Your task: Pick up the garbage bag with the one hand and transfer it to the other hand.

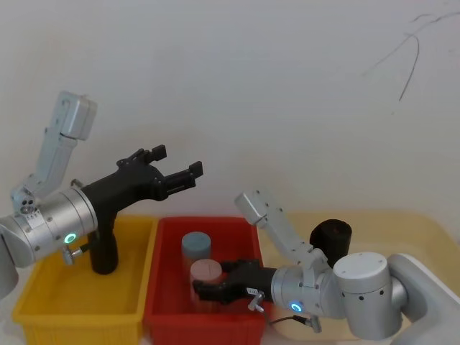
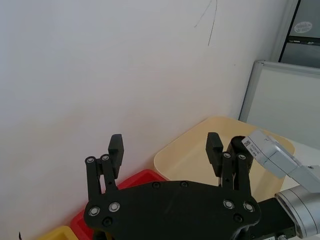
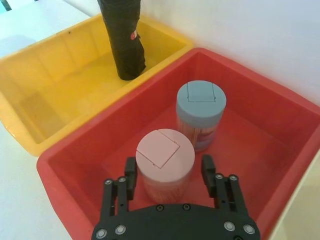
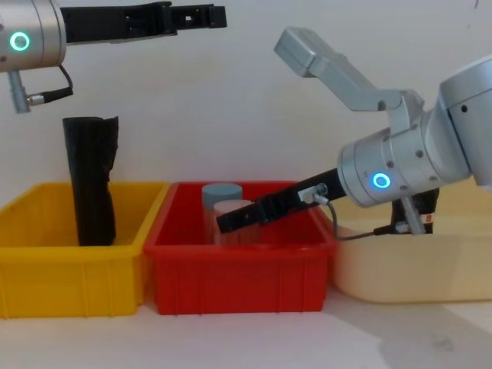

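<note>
My left end effector (image 1: pixel 178 162) (image 2: pixel 165 145) (image 4: pixel 207 15), on the arm with the green-cyan ring, was raised high over the yellow bin (image 1: pixel 79 313) (image 4: pixel 69 269), pointed toward the wall, fingers spread wide, released, nothing between them. The garbage bag (image 1: pixel 104 251) (image 3: pixel 125 45) (image 4: pixel 92 184) stood upright inside the yellow bin near its back wall, crinkled top above the rim; the small red-and-white label was seen in the right wrist view. It sat below the left arm, well apart from the left fingers, and nothing gripped it. My right end effector (image 1: pixel 201 291) (image 3: pixel 169 167) (image 4: pixel 227 223), on the arm with the blue ring, reached down at a slant into the red bin (image 1: pixel 201 320) (image 3: pixel 65 165) (image 4: pixel 238 269) next to the yellow one. Its fingers were parted, one on each side of the pink-lidded jar (image 1: pixel 205 272) (image 3: pixel 165 155), not clenched on it; contact could not be told. A blue-lidded jar (image 1: pixel 195 244) (image 3: pixel 201 100) stood just behind the pink one. A second black roll (image 1: pixel 330 241) stood in the beige tray (image 1: pixel 424 237) on my right side, behind the right arm.
</note>
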